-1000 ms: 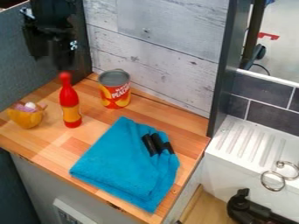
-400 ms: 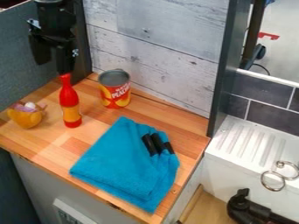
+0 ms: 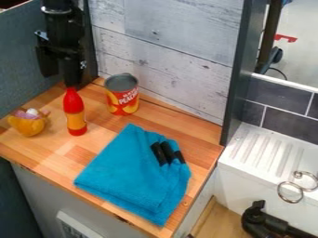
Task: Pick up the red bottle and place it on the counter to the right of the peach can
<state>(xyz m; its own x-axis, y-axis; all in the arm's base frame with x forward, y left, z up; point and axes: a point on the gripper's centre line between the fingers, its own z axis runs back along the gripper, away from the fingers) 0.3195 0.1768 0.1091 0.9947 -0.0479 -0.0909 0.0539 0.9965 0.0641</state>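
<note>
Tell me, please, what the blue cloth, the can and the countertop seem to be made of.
The blue cloth looks like matt fabric, from its fuzzy folds. The can, with its grey top and slight sheen, is probably metal, possibly plastic. The countertop appears to be smooth wood, from joined strips of varying tone.

Toy kitchen with white sink [image 3: 273, 155]

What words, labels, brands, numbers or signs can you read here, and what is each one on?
"PEACH", on the can; its last letters are unclear at the curve.
A smaller line above that word: too small to read.
Orange label on the red bottle: no readable word.
White-edged panel below the counter: marks too small to read.
I can read no numbers or signs.
</note>
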